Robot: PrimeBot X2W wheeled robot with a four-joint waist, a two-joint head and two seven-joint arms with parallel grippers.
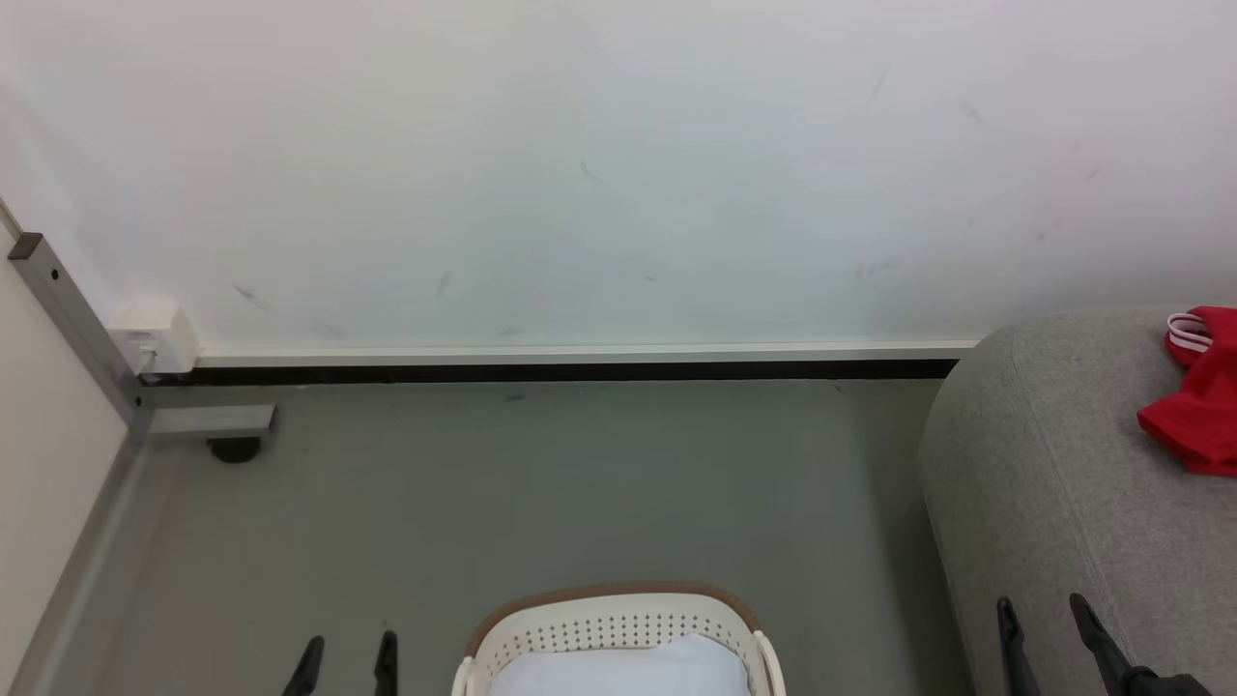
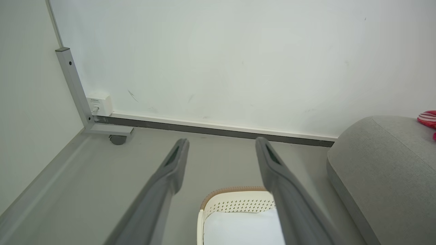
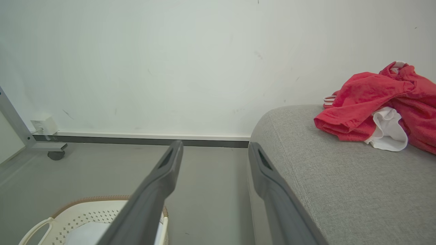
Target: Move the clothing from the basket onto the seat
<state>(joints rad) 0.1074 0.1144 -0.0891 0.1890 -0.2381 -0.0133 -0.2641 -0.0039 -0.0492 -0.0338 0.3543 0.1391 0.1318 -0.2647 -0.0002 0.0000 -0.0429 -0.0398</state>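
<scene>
Here our left gripper [image 1: 350, 642] hangs spread and empty beside the rounded cream-white perforated plastic basket [image 1: 618, 614]; our right gripper [image 1: 1042, 605] gapes empty too, by the large grey woven sofa [image 1: 1044, 464], where the crumpled red jersey [image 1: 1198, 411] lies toward the wall-side edge.

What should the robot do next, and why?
Probably just stop here: the red jersey lies on the sofa already, and the left gripper and right gripper hang open and empty. The basket shows a plain pale garment, which I think isn't the one to move.
</scene>
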